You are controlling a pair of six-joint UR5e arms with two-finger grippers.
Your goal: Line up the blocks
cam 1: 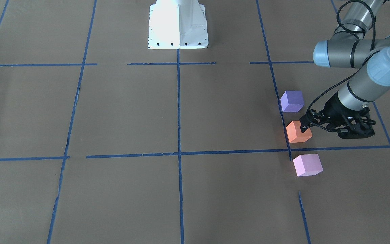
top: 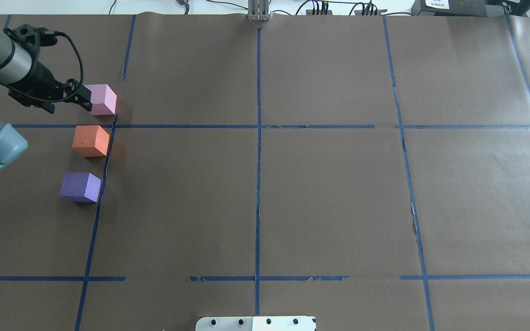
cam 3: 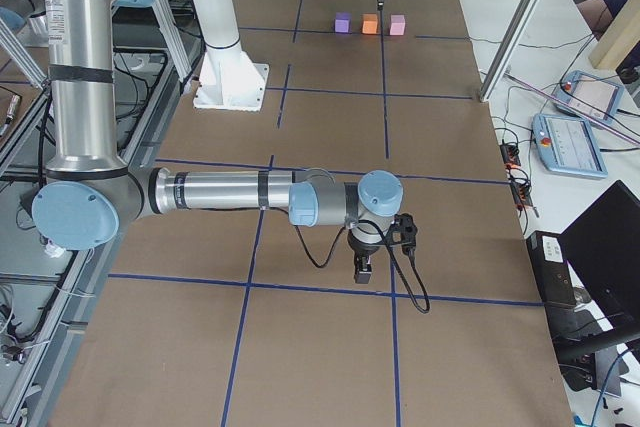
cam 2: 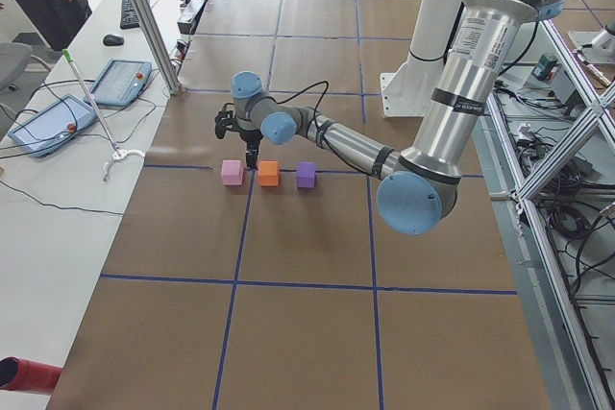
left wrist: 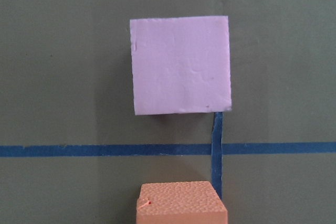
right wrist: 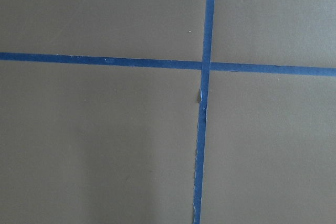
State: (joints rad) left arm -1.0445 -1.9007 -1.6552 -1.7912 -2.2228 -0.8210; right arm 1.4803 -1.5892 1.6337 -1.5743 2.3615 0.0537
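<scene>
Three cubes stand in a row beside a blue tape line: the dark purple block [cam 1: 292, 101], the orange block [cam 1: 298, 131] and the light pink block [cam 1: 307, 165]. They also show in the overhead view, pink [top: 102, 99], orange [top: 91, 141], purple [top: 80, 187]. They stand apart with small gaps. My left gripper [cam 1: 304, 128] hovers above the gap between orange and pink, its fingers wide open and empty. The left wrist view looks down on pink [left wrist: 181, 65] and the top of orange [left wrist: 181, 203]. My right gripper [cam 3: 365, 269] hangs low over bare paper far from the blocks; I cannot tell its state.
Brown paper with a grid of blue tape lines [top: 258, 138] covers the table. The white robot base [cam 1: 178, 25] stands at the middle of the robot's edge. A side desk with tablets [cam 2: 58, 122] and a person lies beyond the blocks' end.
</scene>
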